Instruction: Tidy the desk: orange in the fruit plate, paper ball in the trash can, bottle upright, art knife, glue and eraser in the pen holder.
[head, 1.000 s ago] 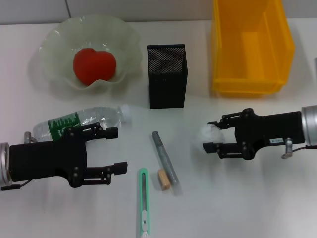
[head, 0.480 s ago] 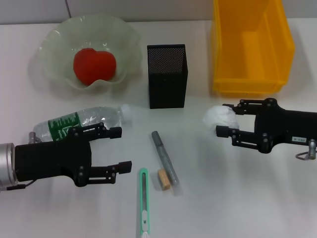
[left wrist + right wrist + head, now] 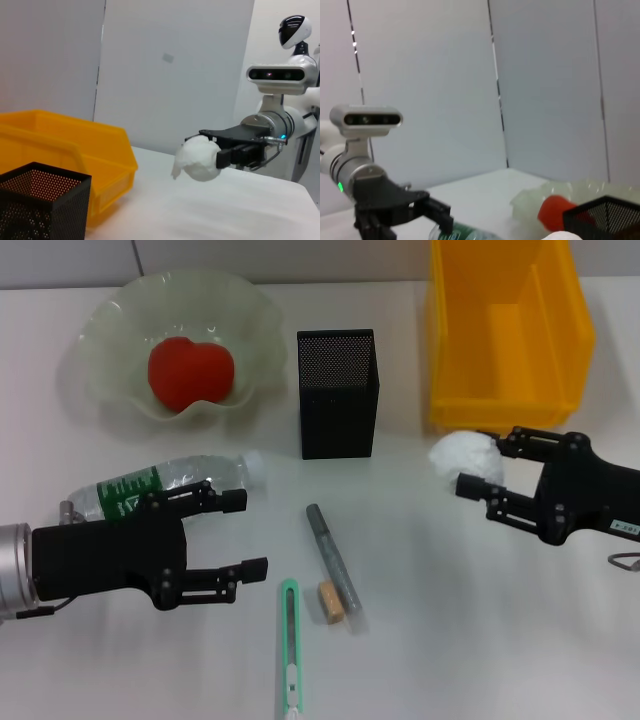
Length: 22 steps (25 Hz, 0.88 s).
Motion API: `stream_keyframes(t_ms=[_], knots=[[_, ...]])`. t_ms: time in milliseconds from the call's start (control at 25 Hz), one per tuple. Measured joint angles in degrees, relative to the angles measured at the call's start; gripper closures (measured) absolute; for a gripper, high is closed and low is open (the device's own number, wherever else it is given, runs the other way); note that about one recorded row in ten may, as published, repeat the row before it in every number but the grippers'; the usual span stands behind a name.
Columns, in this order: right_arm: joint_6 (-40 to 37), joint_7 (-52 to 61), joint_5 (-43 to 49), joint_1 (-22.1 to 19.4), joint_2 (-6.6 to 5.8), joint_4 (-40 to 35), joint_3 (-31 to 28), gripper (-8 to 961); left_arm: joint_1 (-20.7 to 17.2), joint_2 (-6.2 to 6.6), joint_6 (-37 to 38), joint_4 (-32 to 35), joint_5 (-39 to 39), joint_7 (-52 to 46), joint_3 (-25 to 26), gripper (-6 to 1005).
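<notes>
My right gripper [image 3: 474, 466] is shut on the white paper ball [image 3: 463, 454], holding it above the table just in front of the yellow trash can [image 3: 505, 330]; the left wrist view shows the ball [image 3: 197, 159] lifted. The orange [image 3: 190, 370] lies in the pale green fruit plate [image 3: 100, 340]. The clear bottle [image 3: 165, 485] lies on its side beside my open left gripper [image 3: 245, 533]. A grey glue stick [image 3: 332, 558], a tan eraser [image 3: 330, 601] and a green art knife [image 3: 288, 645] lie in front of the black mesh pen holder [image 3: 337, 390].
The pen holder stands between the fruit plate and the trash can. In the right wrist view my left gripper [image 3: 427, 212] shows open over the bottle [image 3: 465, 234], with the orange [image 3: 555, 209] and pen holder [image 3: 605, 215] nearby.
My right gripper has lifted the paper ball and carried it right and back toward the yellow trash can. The left gripper edged slightly right and back beside the bottle.
</notes>
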State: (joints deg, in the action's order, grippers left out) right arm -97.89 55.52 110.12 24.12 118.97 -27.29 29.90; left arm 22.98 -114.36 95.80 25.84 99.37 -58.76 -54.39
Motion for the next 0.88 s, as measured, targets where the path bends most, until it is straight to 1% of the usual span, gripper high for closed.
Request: stream_keyframes(t_ms=[40,200,240,320,400,440,480,520,680,760,800,880], knots=[[0.0,0.0,0.0,0.0,0.0,0.0,0.0,391,0.0,0.0,0.0,0.0,0.0,0.0,0.0,215],[-0.3,-5.0,0.0,0.0,0.0,3.6,-4.9,386,0.0,-0.14,0.0,0.0,0.0,0.0,0.5,217],[-0.3,-5.0,0.0,0.0,0.0,3.6,-4.9,385,0.0,-0.17,0.1,0.0,0.0,0.0,0.5,217],[-0.4,-6.9,-0.1,0.0,0.01,4.9,-7.0,383,0.0,-0.19,0.1,0.0,-0.1,0.0,0.6,218],[-0.3,-9.0,-0.1,0.0,0.08,6.7,-11.3,380,0.0,-0.18,0.3,0.0,-0.1,0.0,0.6,219],[-0.3,-9.0,-0.1,0.0,0.08,6.7,-11.3,379,0.0,-0.19,0.3,0.0,-0.1,0.0,0.6,220],[0.1,-10.6,-0.1,-0.1,0.09,7.8,-14.4,378,0.0,-0.18,0.3,0.0,-0.1,0.0,0.6,220],[0.1,-10.6,-0.1,-0.1,0.09,7.8,-14.4,377,0.0,-0.19,0.3,0.0,-0.1,0.0,0.6,221],[1.3,-13.2,-0.1,-0.2,0.11,9.4,-20.3,372,0.1,-0.25,0.3,0.0,-0.1,0.0,0.7,223],[2.5,-13.5,-0.2,0.3,0.11,9.9,-22.0,370,0.1,-0.34,0.3,0.0,-0.1,0.0,0.7,224],[4.3,-13.5,-0.9,1.0,0.12,10.3,-22.7,369,0.1,-0.34,0.3,0.0,-0.1,0.0,0.7,225],[5.4,-13.5,-1.7,1.4,0.12,10.6,-22.9,367,0.1,-0.48,0.2,0.0,-0.1,0.0,0.8,226]])
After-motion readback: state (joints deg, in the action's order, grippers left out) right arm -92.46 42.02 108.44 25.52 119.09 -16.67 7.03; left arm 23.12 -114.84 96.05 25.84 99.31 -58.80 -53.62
